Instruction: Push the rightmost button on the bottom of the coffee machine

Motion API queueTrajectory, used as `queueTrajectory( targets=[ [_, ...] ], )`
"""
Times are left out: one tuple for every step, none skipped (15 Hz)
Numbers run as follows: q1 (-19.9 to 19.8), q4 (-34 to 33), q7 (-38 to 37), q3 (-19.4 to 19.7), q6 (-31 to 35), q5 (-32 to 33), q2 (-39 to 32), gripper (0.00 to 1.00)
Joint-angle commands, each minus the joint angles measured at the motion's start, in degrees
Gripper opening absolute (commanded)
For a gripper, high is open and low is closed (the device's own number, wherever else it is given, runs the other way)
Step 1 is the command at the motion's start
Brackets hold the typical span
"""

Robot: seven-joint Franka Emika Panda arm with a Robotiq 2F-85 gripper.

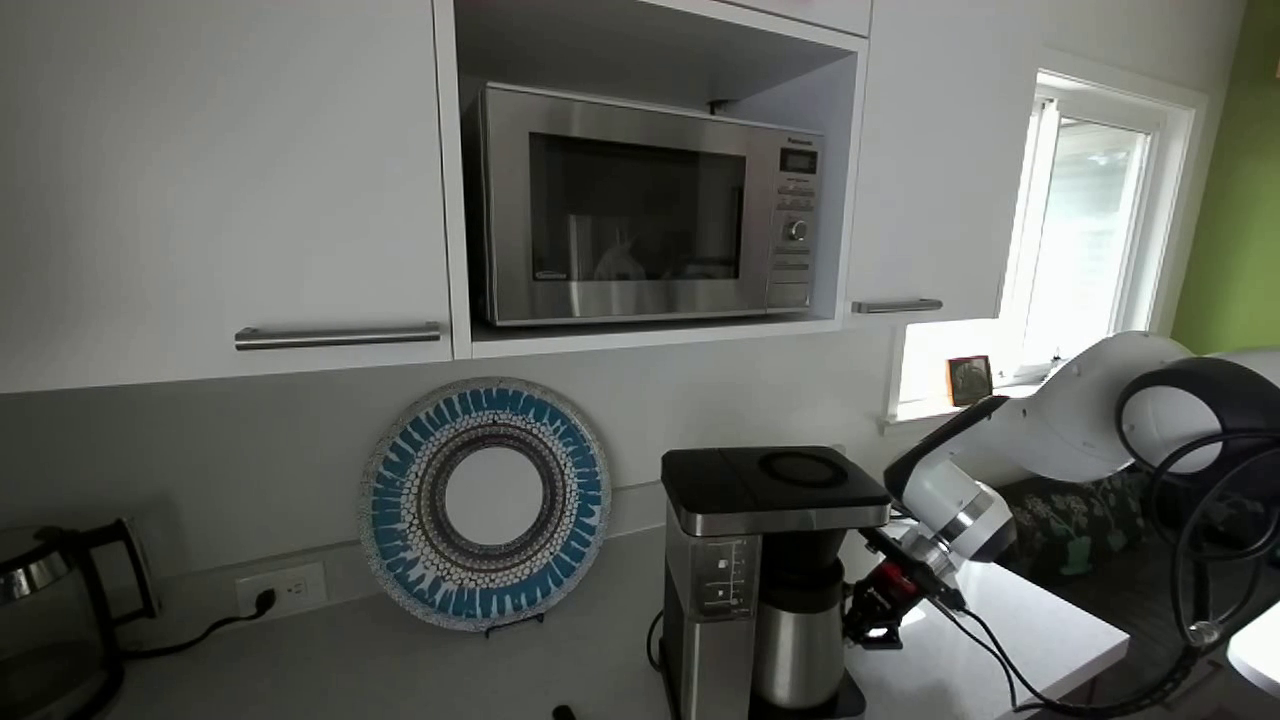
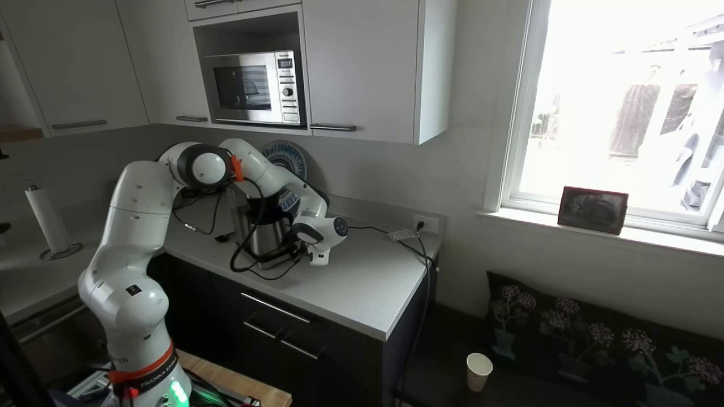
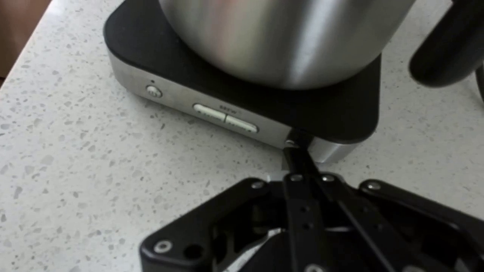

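Observation:
The coffee machine (image 1: 690, 590) stands on the counter in both exterior views, partly behind the arm in an exterior view (image 2: 236, 217). Its steel carafe (image 1: 800, 650) also shows in the wrist view (image 3: 264, 41). There the base front (image 3: 177, 94) has a round button (image 3: 154, 91) at left and two long brew buttons (image 3: 225, 118) in the middle. The rightmost button (image 3: 290, 143) shows only its edge; the fingertips cover the rest. My gripper (image 3: 297, 151) is shut and empty, its tips at that button. I cannot tell whether they press it. In an exterior view the gripper (image 1: 875, 605) is beside the carafe.
The carafe's black handle (image 3: 446, 45) hangs to the right in the wrist view. A microwave (image 1: 640, 210) sits in the cabinet above. A patterned round plate (image 1: 400, 500) leans at the wall. A kettle (image 1: 50, 620) stands at left. Cables run along the arm.

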State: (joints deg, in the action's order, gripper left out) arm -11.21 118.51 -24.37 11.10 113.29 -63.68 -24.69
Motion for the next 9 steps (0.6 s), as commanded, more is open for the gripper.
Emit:
queueTrajectory(
  targets=[
    [-0.3,-0.5,-1.6,-0.6,-1.7,-3.2,-1.0,0.00],
    [-0.5,-0.6,-2.0,-0.7,-2.3,-3.4,-1.2,0.00],
    [-0.6,-0.8,-2.4,-0.6,-3.1,-3.5,-1.4,0.00],
    [-0.7,-0.9,-2.7,-0.6,-3.7,-3.5,-1.6,0.00],
    [-0.8,-1.0,-2.7,-0.6,-3.8,-3.7,-1.7,0.00],
    [-0.8,-1.0,-2.2,-0.5,-4.0,-3.4,-1.8,0.00],
    [-0.7,-1.1,-1.5,-0.4,-4.1,-2.5,-1.9,0.00],
    [-0.7,-1.2,-1.4,-0.4,-4.3,-2.4,-1.9,0.00],
    [-0.7,-1.4,-1.2,-0.3,-4.7,-2.0,-2.0,0.00]
  ],
)
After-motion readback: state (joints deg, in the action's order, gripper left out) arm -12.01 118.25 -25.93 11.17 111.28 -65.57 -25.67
